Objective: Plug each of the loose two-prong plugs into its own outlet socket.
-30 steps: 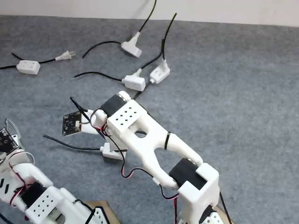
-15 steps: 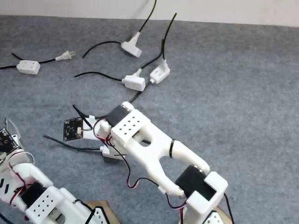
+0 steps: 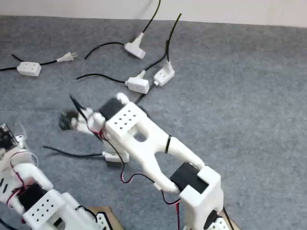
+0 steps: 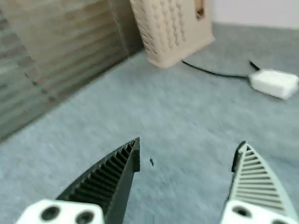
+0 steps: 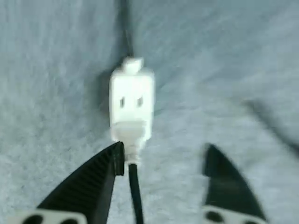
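Note:
My right gripper (image 5: 166,149) hangs open over a white outlet socket (image 5: 131,100) lying on the grey carpet. A black cord leaves each end of the socket, and one fingertip (image 5: 117,151) sits beside its near end. In the high view this socket (image 3: 113,156) lies under the right arm. Farther back, a loose two-prong plug (image 3: 67,57) lies next to a socket (image 3: 29,69). Another plug (image 3: 135,49) sits in a socket, and two more sockets (image 3: 138,85) (image 3: 164,74) lie mid-carpet. My left gripper (image 4: 189,142) is open above bare carpet at the near left (image 3: 10,134).
Black cords (image 3: 96,75) trail across the carpet toward the far wall. In the left wrist view a beige basket (image 4: 170,28) stands beyond a white socket (image 4: 274,83). The right half of the carpet (image 3: 249,96) holds no objects.
The right arm's wrist has swung up and to the left above the near socket. The left arm has shifted slightly at the near left.

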You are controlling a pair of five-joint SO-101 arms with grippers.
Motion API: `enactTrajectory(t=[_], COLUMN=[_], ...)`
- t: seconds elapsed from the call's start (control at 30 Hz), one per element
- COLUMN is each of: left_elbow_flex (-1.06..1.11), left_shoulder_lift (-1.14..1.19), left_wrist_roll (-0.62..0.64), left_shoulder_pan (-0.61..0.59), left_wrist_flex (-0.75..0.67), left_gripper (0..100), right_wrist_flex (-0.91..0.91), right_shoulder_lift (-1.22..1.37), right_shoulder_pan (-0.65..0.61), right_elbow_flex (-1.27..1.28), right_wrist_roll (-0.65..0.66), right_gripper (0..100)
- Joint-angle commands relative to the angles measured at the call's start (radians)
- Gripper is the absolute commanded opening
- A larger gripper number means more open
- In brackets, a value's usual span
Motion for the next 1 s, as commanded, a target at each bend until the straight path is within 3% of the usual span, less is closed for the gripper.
enactTrajectory(t=[0.0, 0.13, 0.3, 0.47, 0.57, 0.67, 0.77, 0.97], left_elbow_flex=[-0.082, -0.077, -0.088, -0.213, -0.312, -0.372, -0.493, -0.828], left_shoulder_lift=[-0.004, -0.004, 0.001, 0.005, 0.007, 0.064, 0.24, 0.621], left_wrist_roll=[-0.002, -0.044, -0.089, -0.094, -0.087, -0.094, -0.118, -0.123], left_shoulder_pan=[0.082, 0.136, 0.265, 0.489, 0.599, 0.653, 0.728, 0.789], left_wrist_flex=[0.157, 0.209, 0.385, 0.72, 0.879, 0.891, 0.97, 1.1], left_gripper=[32, 32, 32, 32, 32, 32, 32, 32], right_wrist_flex=[0.151, 0.185, 0.183, 0.185, 0.183, 0.177, 0.145, -0.174], right_shoulder_lift=[-0.025, -0.044, -0.15, -0.305, -0.371, -0.421, -0.483, -0.797], right_shoulder_pan=[0.024, 0.084, 0.163, 0.479, 0.7, 0.839, 0.883, 0.964], right_elbow_flex=[-0.381, -0.519, -0.518, -0.427, -0.263, -0.058, 0.154, 0.7], right_wrist_roll=[-0.043, -0.18, -0.206, -0.272, -0.315, -0.322, -0.253, -0.27], right_gripper=[54.5, 54.6, 54.6, 54.6, 54.6, 54.6, 54.6, 54.6])
